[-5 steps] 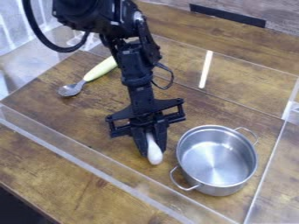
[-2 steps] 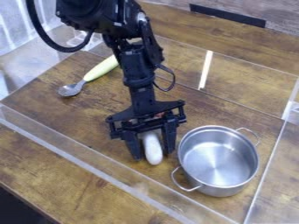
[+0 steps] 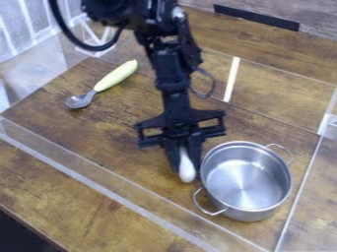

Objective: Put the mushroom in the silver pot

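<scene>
The mushroom (image 3: 187,167) is hanging or standing between the fingertips of the tool (image 3: 183,150), with its pale, rounded end pointing down toward the near side of the bench (image 3: 99,153). Its long axis is running nearly top to bottom in the view, leaning only slightly, with the lower end a touch nearer the right of the view. The upper end is disappearing among the dark fingers, so the cap cannot be made out, and whether the lower end is touching the wood cannot be told.

The tool is closing on the mushroom, its fingers pressing in around the upper part while the arm is reaching down from the top of the view and looking slightly blurred. The mushroom is sitting outside the silver pot (image 3: 246,181), just beside its wall on the left of the view. The pot is standing upright, its open mouth facing up, and its two wire handles are sticking out, one at the far right of the rim and one at the near left.

Counting up, one mushroom, one pot and one spoon (image 3: 102,85) are showing. The spoon is lying well apart at the upper left, its metal bowl pointing toward the near left and its yellow-green handle toward the far right. One pale strip (image 3: 232,79) is running along the bench beyond the pot.
</scene>
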Tool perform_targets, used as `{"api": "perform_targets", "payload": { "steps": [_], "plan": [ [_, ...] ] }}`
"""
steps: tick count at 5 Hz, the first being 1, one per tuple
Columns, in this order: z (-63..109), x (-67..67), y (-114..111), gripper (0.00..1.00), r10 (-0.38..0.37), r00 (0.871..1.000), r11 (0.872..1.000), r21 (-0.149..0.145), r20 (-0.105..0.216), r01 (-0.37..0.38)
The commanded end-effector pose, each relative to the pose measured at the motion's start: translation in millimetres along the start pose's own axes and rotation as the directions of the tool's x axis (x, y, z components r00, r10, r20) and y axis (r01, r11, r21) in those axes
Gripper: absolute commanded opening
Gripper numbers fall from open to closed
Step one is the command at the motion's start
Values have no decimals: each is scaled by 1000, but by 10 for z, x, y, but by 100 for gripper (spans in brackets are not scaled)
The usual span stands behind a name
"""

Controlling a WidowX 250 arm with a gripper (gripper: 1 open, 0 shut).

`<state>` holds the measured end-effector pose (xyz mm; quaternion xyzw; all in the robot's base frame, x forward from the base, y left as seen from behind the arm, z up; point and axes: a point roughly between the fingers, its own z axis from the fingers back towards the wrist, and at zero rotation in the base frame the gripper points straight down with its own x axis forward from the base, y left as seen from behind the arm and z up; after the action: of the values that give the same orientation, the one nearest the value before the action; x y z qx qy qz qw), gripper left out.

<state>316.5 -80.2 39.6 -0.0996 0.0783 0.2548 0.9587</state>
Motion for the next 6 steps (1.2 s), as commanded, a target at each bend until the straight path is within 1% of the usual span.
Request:
{"api": "perform_targets", "payload": {
  "steps": [1, 2, 3, 4, 5, 6],
  "plan": [
    [431, -73, -317, 0, -80, 994, 996, -44, 74, 83],
    [629, -173, -484, 0, -97, 991, 993, -61, 90, 103],
    [787, -376, -607, 0, -183, 979, 980, -67, 87, 189],
    [878, -547, -672, 0, -242, 967, 965, -81, 80, 248],
    [775, -755, -681, 0, -257, 964, 961, -87, 68, 262],
    [572, -815, -606, 0, -275, 960, 957, -80, 49, 278]
  ]
}}
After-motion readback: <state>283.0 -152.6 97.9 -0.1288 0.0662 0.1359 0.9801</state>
